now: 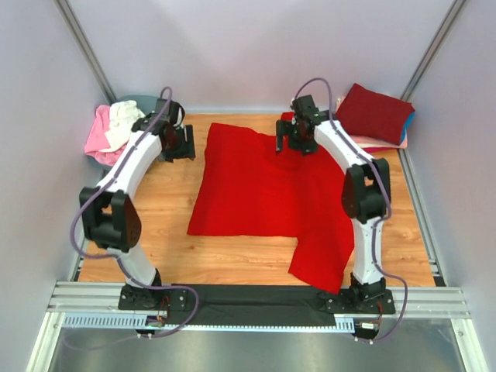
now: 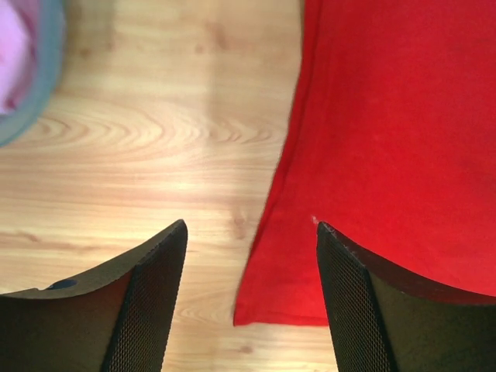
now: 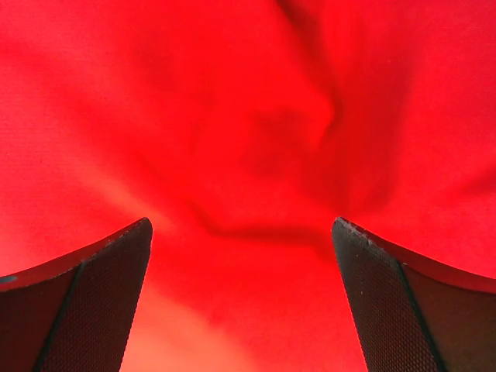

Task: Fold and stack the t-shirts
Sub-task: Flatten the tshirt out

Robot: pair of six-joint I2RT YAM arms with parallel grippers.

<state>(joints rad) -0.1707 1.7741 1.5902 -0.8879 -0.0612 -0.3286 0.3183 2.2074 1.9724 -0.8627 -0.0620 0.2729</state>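
Bright red t-shirt flat on table, left fingers spread, right fingers spread

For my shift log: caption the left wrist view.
Open left gripper hovers over the wooden table, straddling the edge of the bright red t-shirt, grey tub at upper left.

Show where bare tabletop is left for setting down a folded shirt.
Bare wood runs left of the bright red t-shirt, toward the grey tub, and along the near edge below its hem. Crowded: far-right corner, where the folded stack sits.
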